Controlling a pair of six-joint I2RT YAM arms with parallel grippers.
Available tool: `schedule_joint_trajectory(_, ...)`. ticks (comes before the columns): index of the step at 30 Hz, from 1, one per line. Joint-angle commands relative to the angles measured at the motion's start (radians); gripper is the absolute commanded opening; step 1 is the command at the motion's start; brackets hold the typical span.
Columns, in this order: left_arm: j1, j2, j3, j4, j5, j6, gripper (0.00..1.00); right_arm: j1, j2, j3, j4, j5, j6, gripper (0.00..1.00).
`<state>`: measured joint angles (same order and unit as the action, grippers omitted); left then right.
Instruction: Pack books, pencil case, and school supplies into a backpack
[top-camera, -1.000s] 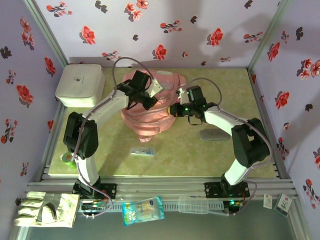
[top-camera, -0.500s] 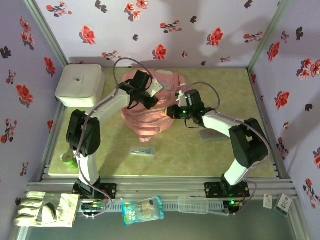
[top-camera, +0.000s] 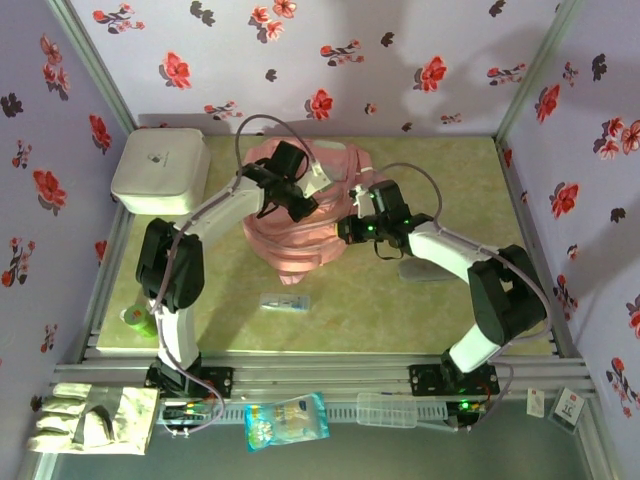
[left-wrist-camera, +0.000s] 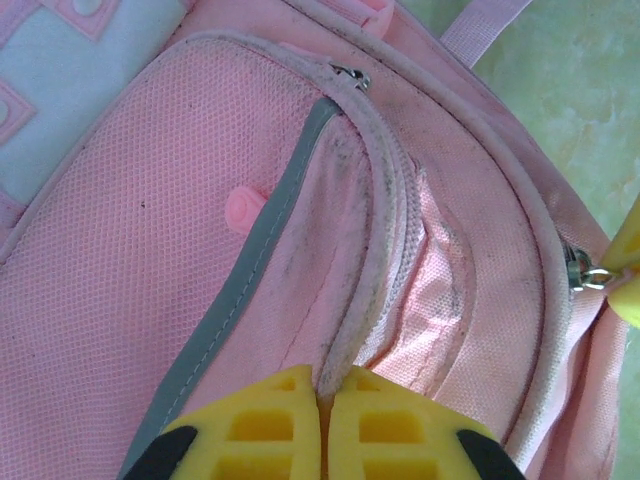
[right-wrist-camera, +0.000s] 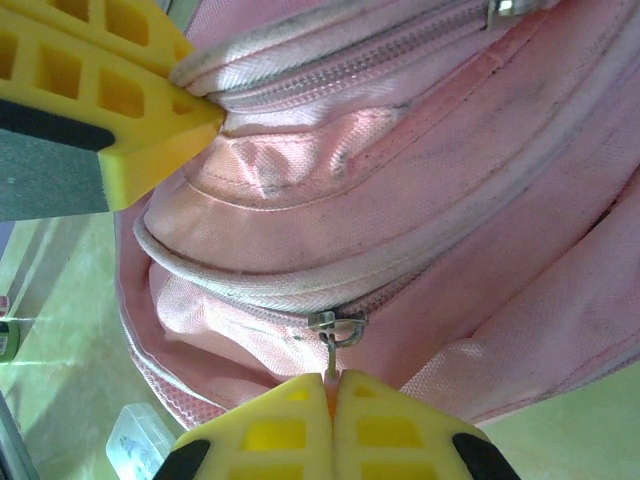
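Observation:
The pink backpack (top-camera: 296, 232) lies mid-table. My left gripper (top-camera: 306, 203) sits on top of it, shut on the pale piping (left-wrist-camera: 352, 300) of a pocket edge, pinched between the yellow fingertips (left-wrist-camera: 270, 420). At the backpack's right side my right gripper (top-camera: 348, 229) is shut on the zipper pull (right-wrist-camera: 331, 362) below a metal slider (right-wrist-camera: 336, 325). The grey pencil case (top-camera: 427, 270) lies to the right of the backpack. A clear packet (top-camera: 285, 302) lies in front of the backpack, and a green roll (top-camera: 134, 318) rests at the near left. The books are out of view.
A white rounded box (top-camera: 160, 170) stands at the back left. Off the table's near edge lie a pale glove (top-camera: 92, 418), a blue-white bag (top-camera: 286, 420) and a clear tray (top-camera: 392, 408). Patterned walls enclose three sides.
My right gripper has shifted slightly left and nearer along the backpack's side, keeping its hold on the zipper pull. The left gripper sank a little, still pinching the piping.

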<state>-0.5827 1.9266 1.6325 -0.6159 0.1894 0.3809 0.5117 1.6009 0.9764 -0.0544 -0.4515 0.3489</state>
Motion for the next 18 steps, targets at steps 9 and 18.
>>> schedule_joint_trajectory(9,-0.013,0.036,0.054,0.11,0.016,-0.079,0.0,0.049,0.017,-0.023,0.131,-0.075,0.119,0.08)
schedule_joint_trajectory(18,-0.002,-0.081,-0.044,0.176,0.049,-0.073,0.0,-0.152,-0.072,-0.172,0.404,-0.112,0.459,0.51)
